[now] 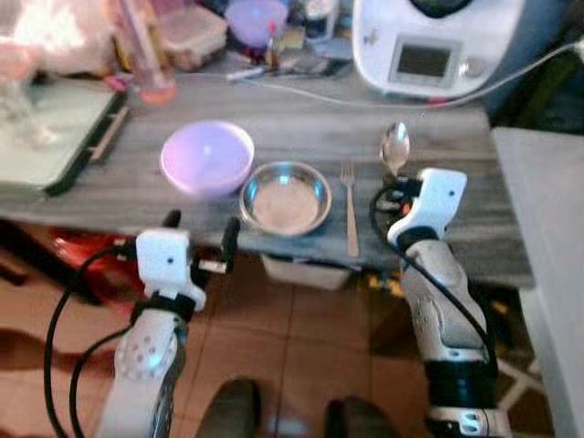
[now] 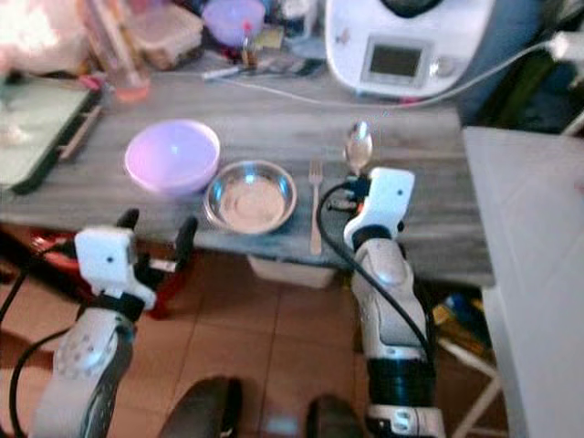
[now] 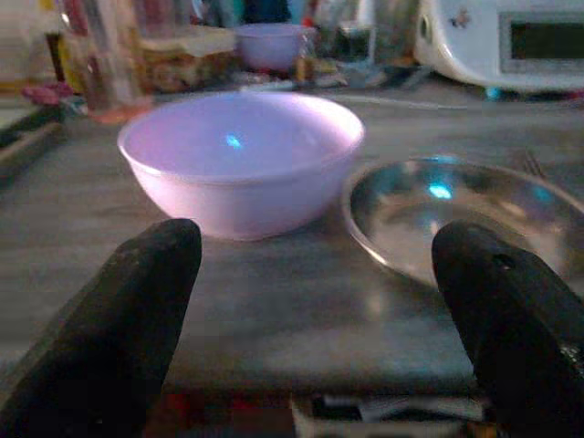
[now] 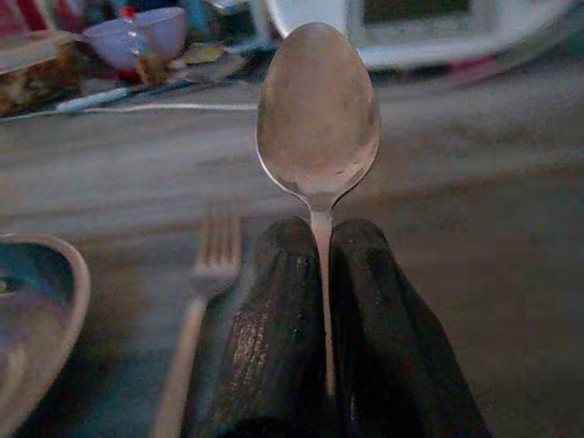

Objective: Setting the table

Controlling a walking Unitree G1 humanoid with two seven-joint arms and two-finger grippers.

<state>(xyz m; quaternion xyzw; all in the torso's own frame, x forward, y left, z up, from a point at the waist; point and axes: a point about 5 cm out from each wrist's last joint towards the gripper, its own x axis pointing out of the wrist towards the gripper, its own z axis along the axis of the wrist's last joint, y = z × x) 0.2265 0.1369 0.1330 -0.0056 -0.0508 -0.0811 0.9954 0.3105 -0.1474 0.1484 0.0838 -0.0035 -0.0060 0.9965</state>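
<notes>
Spoon (image 4: 318, 114) clamped in right claw (image 4: 321, 274), fork (image 1: 349, 205) beside, left claw (image 3: 310, 274) apart nr bowl (image 3: 239, 160).

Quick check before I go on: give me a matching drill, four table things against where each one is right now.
Things:
1. spoon
2. fork
3. steel dish
4. pink bowl

Places:
A. at the left end of the row
B. clamped in the right gripper
C. flat on the table, right of the dish
D. between bowl and fork

Pairs: 1-B, 2-C, 3-D, 4-A
</notes>
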